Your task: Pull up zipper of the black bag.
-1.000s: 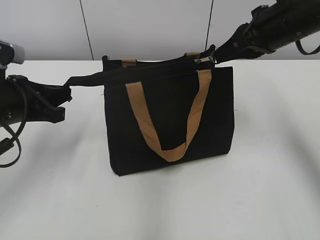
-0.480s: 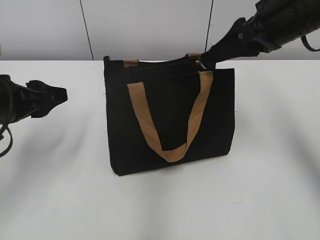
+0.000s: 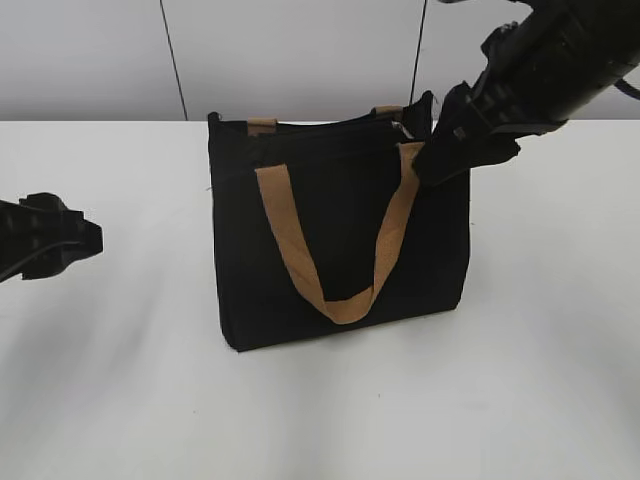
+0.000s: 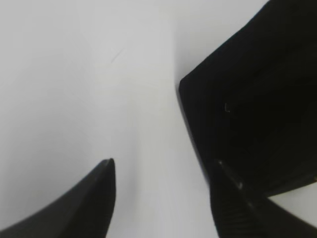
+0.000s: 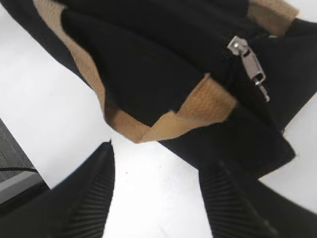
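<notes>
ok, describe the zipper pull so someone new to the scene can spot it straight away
Start at the black bag, the large tote standing on the white table. Follow its top rim to the end nearest the right hand, beside the tan handle there. The zipper pull is the small silvery metal tab hanging loose; everything around it is black fabric or tan webbing.

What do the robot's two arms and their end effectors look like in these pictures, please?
Both are matte black. The left end effector has tapered, pointed fingers, and one shows fine ridges on its inner face. The right end effector sits on a bulky black arm with a black cable loop near the frame edge. Its fingers carry ribbed pads. No markings are visible.
</notes>
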Robot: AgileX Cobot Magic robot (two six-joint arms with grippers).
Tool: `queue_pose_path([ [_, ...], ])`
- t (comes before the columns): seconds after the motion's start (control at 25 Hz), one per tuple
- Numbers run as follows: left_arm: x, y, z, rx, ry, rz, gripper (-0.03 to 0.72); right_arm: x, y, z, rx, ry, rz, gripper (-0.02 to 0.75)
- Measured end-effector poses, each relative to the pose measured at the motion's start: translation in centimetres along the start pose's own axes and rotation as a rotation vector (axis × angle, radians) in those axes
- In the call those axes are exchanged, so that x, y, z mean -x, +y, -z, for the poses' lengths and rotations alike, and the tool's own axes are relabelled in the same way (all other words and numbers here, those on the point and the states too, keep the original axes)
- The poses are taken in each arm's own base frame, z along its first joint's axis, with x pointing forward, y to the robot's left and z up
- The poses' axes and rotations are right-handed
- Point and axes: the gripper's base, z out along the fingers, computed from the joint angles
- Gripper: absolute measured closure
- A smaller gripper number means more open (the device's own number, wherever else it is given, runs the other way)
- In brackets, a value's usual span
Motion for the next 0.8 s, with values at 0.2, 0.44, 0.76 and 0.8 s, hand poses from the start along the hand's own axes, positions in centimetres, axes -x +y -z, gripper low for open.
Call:
queue_pose_path([
  [0.2, 0.7, -1.2, 2.7, 0.055, 0.086, 0.025, 0.235, 0.0, 1.8, 2.3, -0.037, -0.004, 0.011, 0.336],
  [0.44, 1.5, -3.0, 7.4, -0.002, 0.106, -0.103, 0.239, -0.6, 4.1, 6.2, -0.028, -0.035, 0.035, 0.337],
  [0.76, -0.5, -0.2, 14.7, -0.004, 0.097, -0.157, 0.242, -5.1, 7.9, 10.8, -0.018, -0.067, 0.008, 0.337],
  [0.8, -0.9, 0.2, 15.5, -0.007, 0.090, -0.162, 0.242, -6.0, 8.3, 11.1, -0.019, -0.072, 0.003, 0.337],
])
